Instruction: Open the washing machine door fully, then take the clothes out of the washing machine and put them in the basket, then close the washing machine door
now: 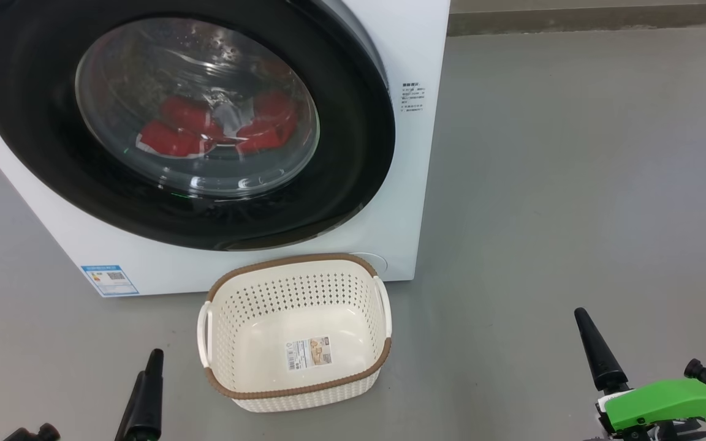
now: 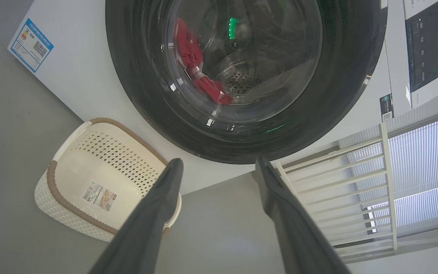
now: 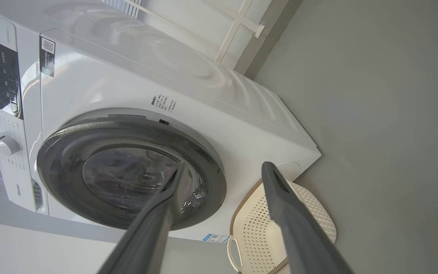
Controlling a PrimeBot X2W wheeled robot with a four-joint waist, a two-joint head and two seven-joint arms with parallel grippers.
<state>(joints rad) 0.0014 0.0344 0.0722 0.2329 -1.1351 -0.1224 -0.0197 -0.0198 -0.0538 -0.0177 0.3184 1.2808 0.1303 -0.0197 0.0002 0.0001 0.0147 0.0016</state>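
We are looking at one white washing machine [image 1: 402,184] standing on a grey floor [image 1: 573,184], and its one round door [image 1: 353,153] is sitting shut against the front. The door is showing a wide glossy black rim around one bulging clear glass window [image 1: 206,67]. Through that glass we are seeing the clothes [image 1: 175,131] lying low inside the machine. They are bright red fabric with some white on it, bunched together, so we cannot count the pieces. One small blue label [image 1: 110,279] is sticking to the machine's lower front corner on our left. One dark control panel [image 2: 426,49] is showing on the machine in the left wrist view.

One basket [image 1: 295,269] is standing upright on the floor just in front of the machine, below the door. It is cream-white and perforated, with a brown woven-look rim and two white side handles [image 1: 204,334], and one paper label [image 1: 310,352] is sticking to its base.

We are counting two claws, each with two long dark fingers [image 2: 154,217]. The left claw [image 2: 219,161] is hanging with its fingers spread wide and gripping nothing, pointing toward the lower part of the door and apart from it. The right claw [image 3: 224,167] is likewise gaping wide and carrying nothing, aimed toward the door and the basket and touching neither.
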